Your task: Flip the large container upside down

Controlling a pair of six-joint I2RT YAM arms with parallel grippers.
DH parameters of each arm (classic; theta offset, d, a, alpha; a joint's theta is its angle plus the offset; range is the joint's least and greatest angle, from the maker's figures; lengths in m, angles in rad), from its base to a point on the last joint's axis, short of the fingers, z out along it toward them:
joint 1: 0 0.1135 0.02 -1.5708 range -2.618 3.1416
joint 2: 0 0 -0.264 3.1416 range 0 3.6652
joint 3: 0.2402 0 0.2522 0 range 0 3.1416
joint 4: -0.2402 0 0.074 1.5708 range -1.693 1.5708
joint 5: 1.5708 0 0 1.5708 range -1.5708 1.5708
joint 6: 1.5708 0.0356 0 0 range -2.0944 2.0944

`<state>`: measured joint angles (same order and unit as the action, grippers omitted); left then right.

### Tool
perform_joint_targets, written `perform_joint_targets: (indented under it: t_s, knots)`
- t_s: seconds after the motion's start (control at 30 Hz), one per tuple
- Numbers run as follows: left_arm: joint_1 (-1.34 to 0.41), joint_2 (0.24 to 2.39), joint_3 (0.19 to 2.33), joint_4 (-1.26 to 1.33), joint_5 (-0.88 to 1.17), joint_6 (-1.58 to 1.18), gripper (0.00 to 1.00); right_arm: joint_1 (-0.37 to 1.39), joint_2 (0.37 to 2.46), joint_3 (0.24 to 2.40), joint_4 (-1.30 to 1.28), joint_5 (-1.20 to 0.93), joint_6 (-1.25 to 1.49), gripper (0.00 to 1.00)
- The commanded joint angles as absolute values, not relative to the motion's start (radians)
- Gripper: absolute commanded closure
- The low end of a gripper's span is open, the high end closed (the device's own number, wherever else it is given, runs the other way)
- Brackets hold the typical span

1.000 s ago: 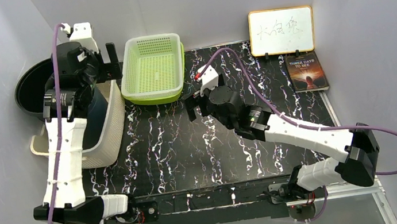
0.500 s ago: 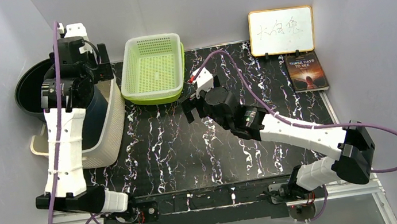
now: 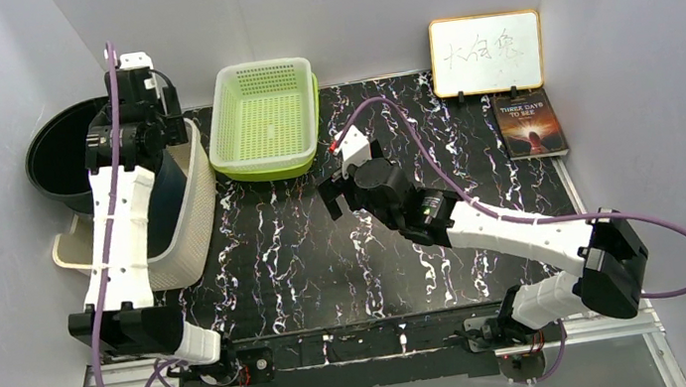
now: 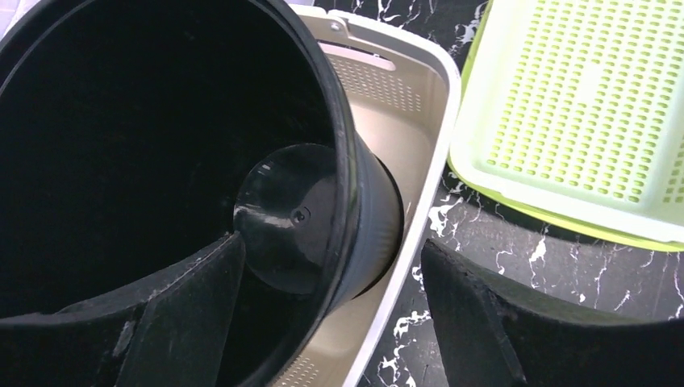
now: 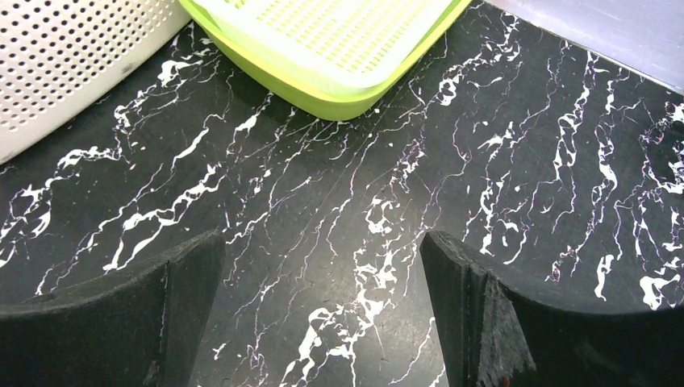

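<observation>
1. Camera overhead first — the large black container sat at the far left corner. It was tipped over, with its mouth facing out to the left and its lower part resting in a cream perforated basket. So it wasn't upside down, more like leaning on its side. The left gripper hung right over where the container's rim met the basket. The right gripper hovered above the black marble table, well apart from the container and near the front corner of a green mesh tray. Off to the far right were a whiteboard with a book in front of it.

2. Left wrist cam: the jaws were spread wide and straddled the container's rim. One finger was on the inside, and the other finger was outside, over the basket edge and the table. I couldn't make out either pad actually touching the wall, so nothing was gripped. You could see down into the container to its round bottom, and the green tray sat just beside the basket.

3. Right wrist cam: these jaws were also wide apart and held nothing — just marble between them. The tray's corner and a bit of the basket wall showed up ahead.
</observation>
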<state>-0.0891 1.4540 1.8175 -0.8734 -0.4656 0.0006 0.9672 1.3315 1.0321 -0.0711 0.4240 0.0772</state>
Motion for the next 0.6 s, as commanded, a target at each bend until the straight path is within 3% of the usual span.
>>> perform_joint_targets:
  t_s: [0.0, 0.17, 0.23, 0.3, 0.4, 0.47, 0.57]
  knots:
    - [-0.037, 1.477, 1.837, -0.839, -0.449, 0.026, 0.24, 0.962, 1.295, 1.027, -0.003, 0.444, 0.074, 0.09]
    - [0.016, 1.497, 1.825, -0.822, -0.415, 0.023, 0.42, 0.961, 1.295, 1.02, -0.011, 0.445, 0.074, 0.1]
    - [0.018, 1.494, 1.811, -0.813, -0.416, 0.021, 0.65, 0.962, 1.287, 1.014, -0.007, 0.446, 0.075, 0.1]
    - [0.019, 1.487, 1.801, -0.806, -0.412, 0.015, 0.82, 0.962, 1.281, 1.008, -0.005, 0.448, 0.074, 0.11]
    - [0.019, 1.474, 1.799, -0.798, -0.406, 0.005, 0.9, 0.961, 1.28, 0.999, -0.002, 0.455, 0.075, 0.11]
    - [0.018, 1.46, 1.795, -0.788, -0.404, 0.003, 1.0, 0.962, 1.283, 0.996, -0.002, 0.46, 0.075, 0.12]
    - [0.019, 1.443, 1.785, -0.772, -0.393, 0.018, 1.0, 0.962, 1.293, 0.996, -0.002, 0.46, 0.079, 0.12]
